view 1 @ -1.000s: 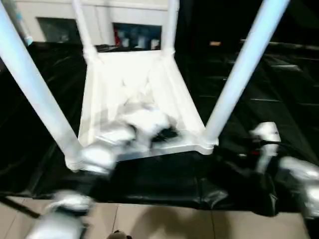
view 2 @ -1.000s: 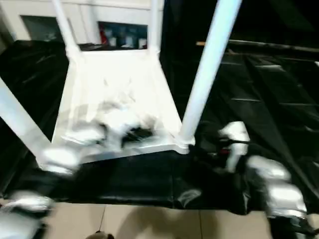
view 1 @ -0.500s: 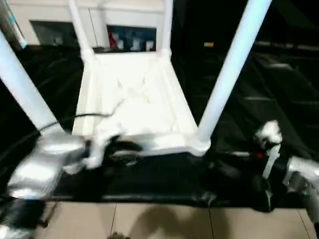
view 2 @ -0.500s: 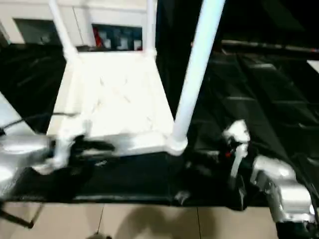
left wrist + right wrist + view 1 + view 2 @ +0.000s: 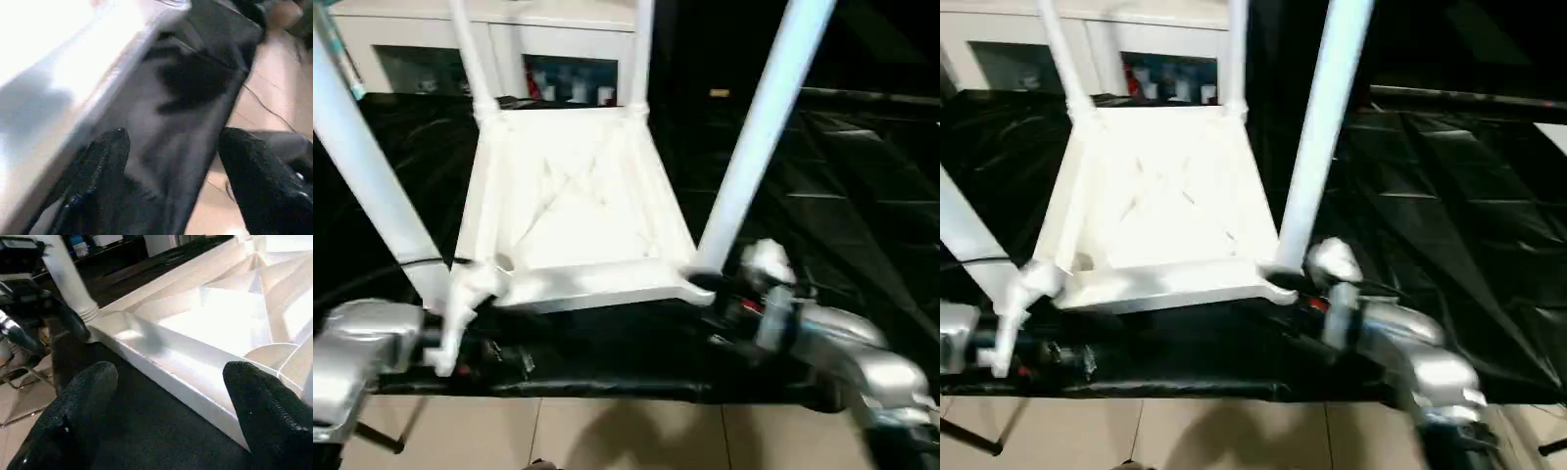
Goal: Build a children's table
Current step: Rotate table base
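children's table [image 5: 573, 211]: upside down on black surface [image 5: 862, 186], legs up
left hand [image 5: 171, 161]: released, 7 o'clock corner
right hand [image 5: 166, 382]: at 5 o'clock corner
writing: none legible

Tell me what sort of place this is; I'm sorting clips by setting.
Likely an indoor lab or workshop: a work table draped in black cloth, a tiled floor, and pale cabinets with shelved items behind the upturned children's table.
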Controlling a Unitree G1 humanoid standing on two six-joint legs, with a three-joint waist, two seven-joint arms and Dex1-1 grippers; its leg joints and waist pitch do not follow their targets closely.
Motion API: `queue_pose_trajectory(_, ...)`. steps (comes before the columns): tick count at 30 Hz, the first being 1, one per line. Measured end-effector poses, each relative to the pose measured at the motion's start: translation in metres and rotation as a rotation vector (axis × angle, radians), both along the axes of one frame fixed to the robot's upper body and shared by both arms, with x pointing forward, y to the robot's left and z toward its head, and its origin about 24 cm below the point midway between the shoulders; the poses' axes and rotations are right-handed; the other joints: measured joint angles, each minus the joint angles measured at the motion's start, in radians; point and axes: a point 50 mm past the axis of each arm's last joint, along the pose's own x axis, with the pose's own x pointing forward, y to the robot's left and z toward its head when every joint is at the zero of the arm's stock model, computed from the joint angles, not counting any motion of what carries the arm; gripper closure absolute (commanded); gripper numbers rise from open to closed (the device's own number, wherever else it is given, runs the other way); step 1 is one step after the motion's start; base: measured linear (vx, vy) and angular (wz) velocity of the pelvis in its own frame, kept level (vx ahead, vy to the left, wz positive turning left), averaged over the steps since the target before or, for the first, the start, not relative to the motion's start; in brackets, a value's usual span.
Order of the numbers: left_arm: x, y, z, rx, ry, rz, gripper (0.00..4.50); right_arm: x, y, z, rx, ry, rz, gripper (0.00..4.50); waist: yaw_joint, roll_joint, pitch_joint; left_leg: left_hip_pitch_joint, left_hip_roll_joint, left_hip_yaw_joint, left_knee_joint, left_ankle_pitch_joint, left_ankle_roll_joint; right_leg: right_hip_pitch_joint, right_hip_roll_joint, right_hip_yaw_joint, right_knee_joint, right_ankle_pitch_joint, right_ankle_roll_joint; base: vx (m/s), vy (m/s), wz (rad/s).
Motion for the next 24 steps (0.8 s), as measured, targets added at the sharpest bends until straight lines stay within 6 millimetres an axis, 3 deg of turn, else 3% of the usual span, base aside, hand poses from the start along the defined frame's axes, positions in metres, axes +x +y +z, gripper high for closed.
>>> queue_pose_trajectory(5, -0.009, 0.019, 0.005, -0.003, 0.036, 0.044, 0.41, 0.009, 0.003, -0.008, -0.024, -0.001, -0.058, 0.66, -0.003, -0.001, 0.0, 0.001, 0.0, 0.0, 0.0, 0.0, 0.0, 0.0, 0.0, 0.001, 0.0, 0.0, 0.0, 0.0, 0.0, 0.0)
queue_pose_trajectory(7, -0.018, 0.023, 0.001, 0.009, 0.067, 0.031, 0.23, 0.022, 0.004, -0.009, -0.052, -0.028, -0.149, 0.66, -0.006, -0.001, 0.0, 0.002, -0.001, 0.0, 0.0, 0.0, 0.0, 0.0, 0.0, 0.001, 0.001, 0.0, -0.001, 0.0, 0.0, 0.0)
queue_pose_trajectory(13, -0.04, 0.041, -0.007, 0.066, 0.144, 0.032, 0.05, 0.057, -0.034, 0.004, -0.098, -0.096, -0.568, 0.66, -0.003, -0.001, 0.0, 0.002, -0.002, 0.0, 0.0, 0.0, 0.0, 0.001, 0.0, 0.002, 0.0, 0.001, 0.0, 0.0, 0.0, 0.0)
queue_pose_trajectory(16, -0.044, 0.051, -0.004, 0.082, 0.141, 0.058, 0.05, 0.059, -0.041, 0.008, -0.088, -0.109, -0.599, 0.66, -0.001, -0.004, -0.002, 0.003, -0.002, 0.001, -0.001, 0.0, 0.0, 0.003, 0.001, 0.002, 0.0, 0.0, 0.0, 0.0, 0.0, 0.0)
queue_pose_trajectory(20, -0.03, 0.056, 0.008, 0.073, -0.008, 0.091, 0.05, 0.048, -0.035, -0.006, -0.108, -0.073, -0.53, 0.66, 0.0, -0.007, -0.003, 0.003, -0.002, 0.0, -0.002, 0.0, 0.0, 0.003, 0.001, 0.002, -0.001, 0.0, 0.0, 0.0, 0.0, 0.0)
queue_pose_trajectory(24, 0.003, 0.033, 0.03, -0.073, -0.289, 0.119, 0.05, 0.04, -0.028, -0.024, -0.198, -0.021, -0.492, 0.66, 0.001, -0.01, -0.002, 0.002, -0.002, 0.0, 0.002, 0.0, 0.0, 0.004, 0.0, 0.003, 0.001, 0.001, -0.001, 0.0, 0.0, 0.0)
